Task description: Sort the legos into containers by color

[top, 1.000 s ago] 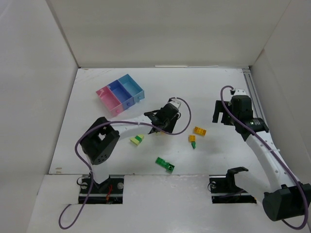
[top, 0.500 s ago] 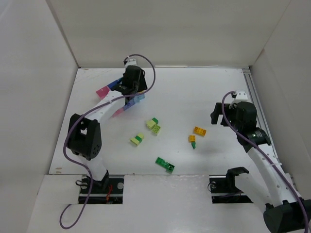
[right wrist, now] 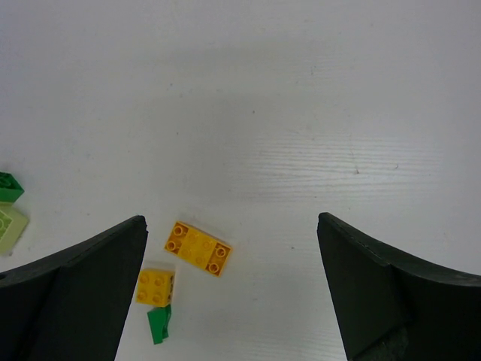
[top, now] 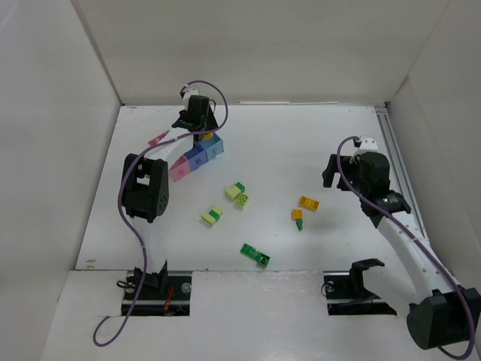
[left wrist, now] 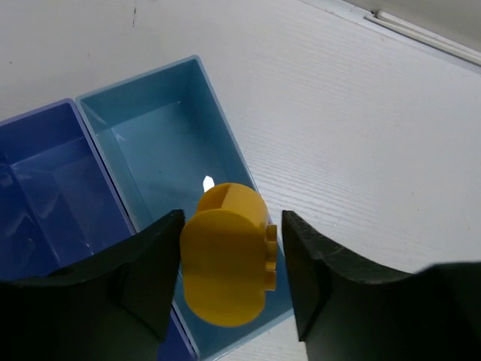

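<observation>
left pincer [left wrist: 231, 252] was half open and letting go of a yellow brick [left wrist: 222, 280], held above the light blue bin [left wrist: 150, 147], which sat at the end of the row next to the dark blue bin [left wrist: 37, 188]. in the wrist view the brick hung over the bin's near end, pretty close to its long outer wall, studs facing sideways toward one finger. my guess is it was carried high like that so it clears the thin walls, and this was the drop step for yellow. both blue bins looked bare inside from what that view showed. with the jaws letting go right there it'd probably land inside, but it was near enough to the wall that it could clip the rim and bounce out onto the counter [top: 316, 143].

from the top camera a pink bin [top: 179, 168] sat at the other end of the row. the arm hid another pink bit behind it, couldn't tell much there.

right pincer [right wrist: 231, 222] was wide open and holding nothing, hovering over the orange brick [right wrist: 198, 248], with a small orange brick [right wrist: 155, 286] and a dark green bit [right wrist: 158, 325] touching it just beside. looked like it was parked there lining up a pick, though that's just my read.

not yet sorted on the counter: a lime-and-green pair [top: 239, 194], a pale yellow one [top: 213, 217] and a dark green brick [top: 255, 255]. so early days, most bricks were out loose, well apart from the bins.
</observation>
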